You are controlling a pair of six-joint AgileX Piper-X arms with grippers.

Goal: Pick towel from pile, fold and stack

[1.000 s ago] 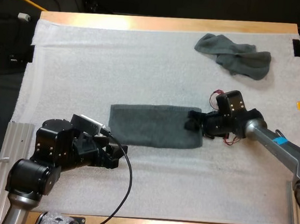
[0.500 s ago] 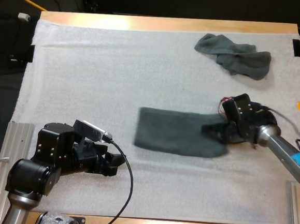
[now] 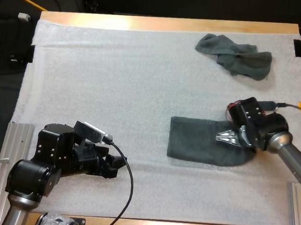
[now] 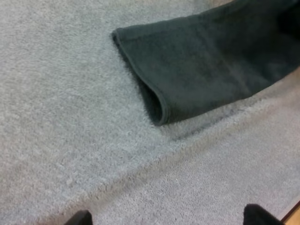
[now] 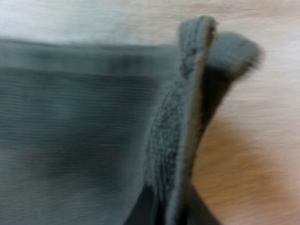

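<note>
**Towel pinched at one end, close to the mat's right edge**

The right gripper (image 3: 233, 138) sat right of centre in the high view. Its fingers were pressed together on a raised fold at the right end of the folded towel (image 3: 200, 147). The left gripper (image 3: 116, 165) lay at lower left with its fingers spread on nothing, well apart from the towel's left edge.

With only one end held, the layers might have slid apart, or the free left end might have dragged and bunched on the mat (image 3: 116, 78). The mat's right edge lay near the right gripper, so any pull that way risked carrying cloth off it.

Open mat lay across the centre and left. The pile (image 3: 234, 55) sat at upper right, apart from the towel.
</note>
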